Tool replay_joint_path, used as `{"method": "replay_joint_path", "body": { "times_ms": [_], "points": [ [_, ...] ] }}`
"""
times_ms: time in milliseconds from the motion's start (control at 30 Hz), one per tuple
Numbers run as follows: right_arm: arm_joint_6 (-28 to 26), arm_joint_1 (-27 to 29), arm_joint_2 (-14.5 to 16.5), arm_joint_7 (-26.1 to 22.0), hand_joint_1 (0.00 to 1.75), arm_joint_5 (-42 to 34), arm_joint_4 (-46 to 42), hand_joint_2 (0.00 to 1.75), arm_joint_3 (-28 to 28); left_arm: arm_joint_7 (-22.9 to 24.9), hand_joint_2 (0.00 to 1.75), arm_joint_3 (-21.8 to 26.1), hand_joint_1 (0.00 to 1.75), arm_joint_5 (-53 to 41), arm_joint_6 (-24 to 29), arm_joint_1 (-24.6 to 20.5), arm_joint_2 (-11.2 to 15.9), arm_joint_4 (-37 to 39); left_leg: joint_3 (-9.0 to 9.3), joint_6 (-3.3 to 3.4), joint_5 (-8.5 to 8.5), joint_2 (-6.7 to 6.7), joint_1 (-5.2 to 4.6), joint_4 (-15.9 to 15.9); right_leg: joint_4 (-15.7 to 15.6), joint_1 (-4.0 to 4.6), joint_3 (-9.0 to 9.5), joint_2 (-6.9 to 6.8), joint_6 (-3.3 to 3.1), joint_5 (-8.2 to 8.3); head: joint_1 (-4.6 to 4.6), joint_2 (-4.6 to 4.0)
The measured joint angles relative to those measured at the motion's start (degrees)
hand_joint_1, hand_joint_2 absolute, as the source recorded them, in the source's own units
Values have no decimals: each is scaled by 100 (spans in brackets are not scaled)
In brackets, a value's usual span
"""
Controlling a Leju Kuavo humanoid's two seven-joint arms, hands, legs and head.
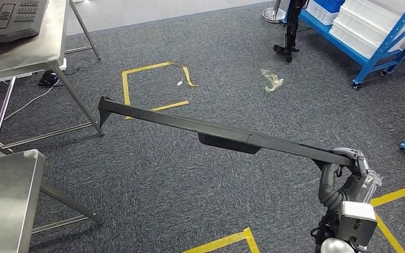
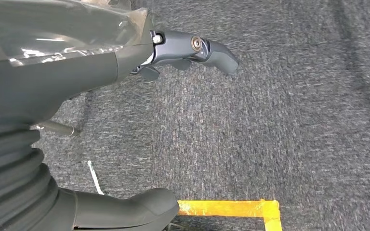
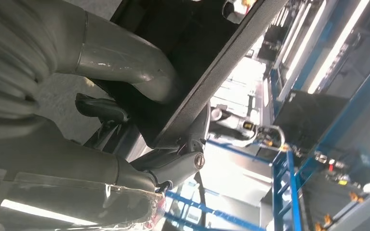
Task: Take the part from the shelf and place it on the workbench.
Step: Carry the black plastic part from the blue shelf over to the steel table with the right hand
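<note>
**Long black part held at one end by right hand, over carpet**

Head view: the part [image 1: 227, 134], a long black bar w/ a thicker block under its middle, is seen stretched across the grey carpet [image 1: 190, 195], held off the floor. Its far end is angled down near the legs of a steel table [image 1: 26, 52] at upper left; a 2nd steel table [image 1: 5, 195] is seen at lower left. The near end is gripped by the right hand [image 1: 348, 161] at lower right. Yellow tape squares [image 1: 153, 87] are marked on the carpet; a blue shelf [image 1: 379, 37] w/ white bins is seen at upper right.

Right wrist view: the grip is shown close up, which the head view lacks. The part's [image 3: 231, 62] flat edge is seen running away from the hand [image 3: 139, 120]; the thick grey thumb is laid against one face and the darker fingers [image 3: 101, 108] are wrapped on the other side, closed narrow on the bar. Blue shelf uprights [image 3: 289, 178] are seen behind.

Left wrist view: the left hand [image 2: 125, 120] is seen over carpet w/ a yellow tape corner [image 2: 231, 208] below. The fingers [image 2: 197, 50] are spread from the thumb, nothing is held or touched.
</note>
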Motion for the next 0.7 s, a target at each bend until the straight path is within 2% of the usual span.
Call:
{"method": "replay_joint_path", "body": {
  "times_ms": [67,100,167,200,233,267,333,400,433,467,533,567,600,633,700],
  "points": [
    [14,-34,14,6,175,22,1,175,0,9,175,0,0,-5,0,-18,1,-7,363,58,224,166,-41,-684,3,31,14,-70,12,-18,3,-1],
    [16,-47,20,11,175,30,1,175,1,13,175,-1,0,-10,-1,-28,1,-9,439,83,253,216,-70,-848,5,46,13,-107,24,-25,4,-1],
    [20,-66,34,20,175,43,3,175,2,19,175,-2,0,-15,-2,-38,1,-10,428,128,255,155,-117,-903,-8,61,15,-190,70,-31,6,-1],
    [23,-76,40,22,175,55,4,175,3,23,175,-2,0,-17,-2,-36,1,-10,441,162,276,111,-108,-937,-4,58,14,-200,98,-45,6,0],
    [26,-84,46,23,175,65,6,175,3,26,175,-1,0,-17,-2,-36,1,-12,459,200,301,67,-96,-975,53,53,-8,-145,118,-91,7,-1],
    [29,-92,49,23,175,75,7,175,2,28,175,0,0,-17,-3,-40,1,-15,478,234,328,27,-77,-1013,215,50,-79,-44,122,-182,11,-1],
    [34,-95,52,30,175,82,15,175,1,31,175,1,0,-21,-9,-55,-1,-25,486,272,355,-65,-57,-1044,873,35,-388,190,98,-474,19,-1],
    [38,-92,54,39,175,80,37,175,0,32,175,1,0,-23,-16,-56,-9,-30,476,275,358,-169,-56,-1041,1525,22,-721,269,109,-677,20,-1],
    [46,-90,55,42,175,84,49,175,0,37,175,1,0,-23,-16,-52,-13,-30,476,273,359,-223,-54,-1037,1591,11,-772,277,146,-659,20,-1],
    [59,-91,55,46,175,90,56,175,-1,44,175,2,0,-24,-16,-49,-16,-31,479,267,359,-280,-47,-1031,1414,-6,-704,286,203,-544,20,-1],
    [99,-101,55,54,175,109,63,175,-2,63,175,3,0,-25,-15,-50,-21,-38,478,232,349,-393,-34,-998,623,-64,-347,402,325,-201,20,0],
    [117,-109,56,58,175,115,71,175,-1,71,175,3,0,-26,-14,-51,-22,-44,469,204,340,-442,-40,-974,285,-83,-198,471,344,-75,23,0],
    [132,-118,57,61,175,119,79,175,-1,77,175,3,0,-25,-11,-50,-22,-49,451,168,339,-482,-48,-958,90,-90,-106,523,330,-7,23,0],
    [143,-127,59,62,175,120,87,175,0,82,175,3,0,-25,-9,-46,-23,-52,431,131,347,-515,-55,-956,41,-80,-85,542,288,5,23,0],
    [161,-148,63,63,175,121,99,175,0,88,175,4,0,-23,-3,-34,-26,-54,402,74,367,-558,-44,-962,38,-70,-82,475,196,36,20,0]
  ]
}}
